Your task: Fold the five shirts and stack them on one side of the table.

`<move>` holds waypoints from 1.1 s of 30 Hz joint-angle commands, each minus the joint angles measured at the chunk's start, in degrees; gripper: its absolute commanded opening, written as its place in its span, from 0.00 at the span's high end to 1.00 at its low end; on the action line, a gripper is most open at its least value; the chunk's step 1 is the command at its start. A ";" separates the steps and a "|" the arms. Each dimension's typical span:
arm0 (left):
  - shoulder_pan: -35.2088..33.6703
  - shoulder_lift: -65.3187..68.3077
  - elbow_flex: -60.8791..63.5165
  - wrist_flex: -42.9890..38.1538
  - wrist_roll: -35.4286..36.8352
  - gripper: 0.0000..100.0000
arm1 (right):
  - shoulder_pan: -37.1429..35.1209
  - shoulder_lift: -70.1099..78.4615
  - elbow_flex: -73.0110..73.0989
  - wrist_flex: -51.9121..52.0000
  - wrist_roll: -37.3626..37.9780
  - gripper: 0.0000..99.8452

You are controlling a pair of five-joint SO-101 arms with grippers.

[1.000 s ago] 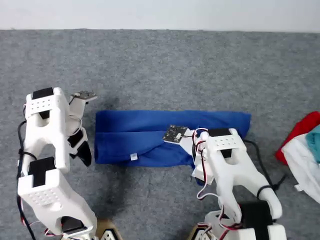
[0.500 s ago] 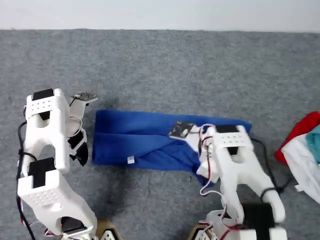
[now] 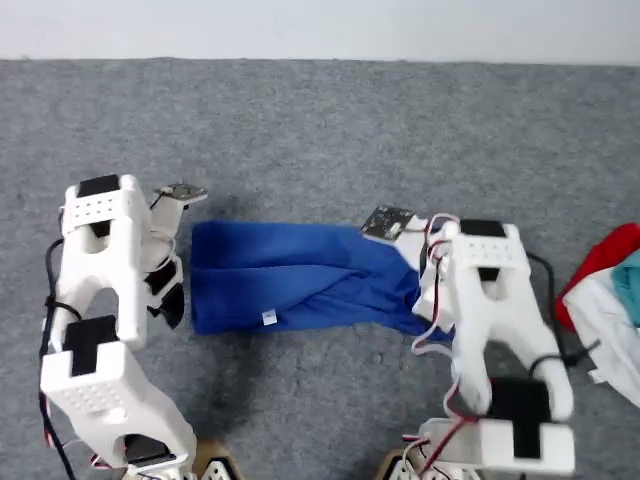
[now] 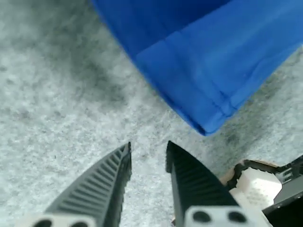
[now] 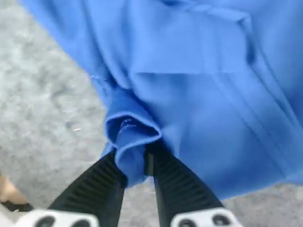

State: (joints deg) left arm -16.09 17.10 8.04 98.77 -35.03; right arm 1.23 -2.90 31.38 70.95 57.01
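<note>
A blue shirt (image 3: 300,275) lies folded lengthwise in the middle of the grey carpeted table. My right gripper (image 5: 139,163) is shut on a bunched fold of the blue shirt (image 5: 199,94) at its right end, where the cloth is drawn up under the right arm (image 3: 480,290). My left gripper (image 4: 147,153) hovers just off the shirt's left corner (image 4: 208,125), its fingers slightly apart with nothing between them. In the high view the left arm (image 3: 110,270) stands beside the shirt's left edge.
A heap of other shirts, red (image 3: 605,260), teal (image 3: 630,285) and white (image 3: 605,325), lies at the table's right edge. Bare grey carpet (image 3: 330,140) stretches behind the blue shirt up to the far wall.
My right gripper has pulled the shirt's right end up and to the right, bunching the cloth. The shirt now looks shorter. The left arm shifted only slightly.
</note>
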 commanded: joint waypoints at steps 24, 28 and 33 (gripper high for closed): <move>10.90 12.92 -17.71 1.49 32.70 0.74 | 3.56 34.95 -50.99 11.38 -3.87 0.99; 10.99 20.66 -24.84 1.58 32.09 0.75 | 3.74 34.86 -51.52 12.00 -3.78 0.99; 13.80 26.73 -33.71 1.93 32.18 0.81 | 4.00 35.30 -51.43 12.09 -3.78 0.99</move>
State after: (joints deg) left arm -5.01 41.89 -18.95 98.77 -2.86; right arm 4.31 32.62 -17.23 82.55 53.67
